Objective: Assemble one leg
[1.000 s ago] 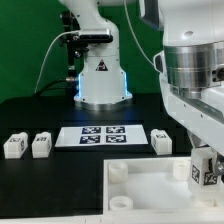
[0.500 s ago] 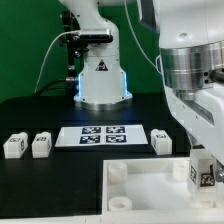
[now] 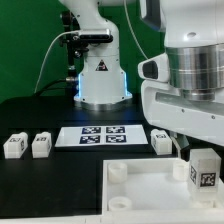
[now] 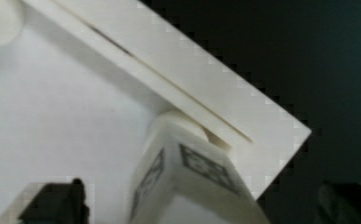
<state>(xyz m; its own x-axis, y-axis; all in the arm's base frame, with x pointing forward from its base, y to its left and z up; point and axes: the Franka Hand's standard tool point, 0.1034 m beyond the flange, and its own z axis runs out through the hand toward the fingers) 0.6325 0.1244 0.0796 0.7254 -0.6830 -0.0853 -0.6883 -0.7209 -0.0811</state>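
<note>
Marker board (image 3: 102,136): lying flat on the black table (image 3: 30,112), showing four tags.
White panel (image 3: 150,190): sitting near it, round sockets facing up.

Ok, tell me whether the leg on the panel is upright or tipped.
Upright: the leg stands on end on the white panel, its sides vertical in the exterior view.

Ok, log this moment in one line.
gripper: open | leg: upright on panel, ungripped | spare legs: three on table

The gripper (image 4: 198,205) has opened in place, fingers wide apart; the leg (image 3: 205,171) now stands fully exposed on the white panel (image 3: 150,190).
</note>
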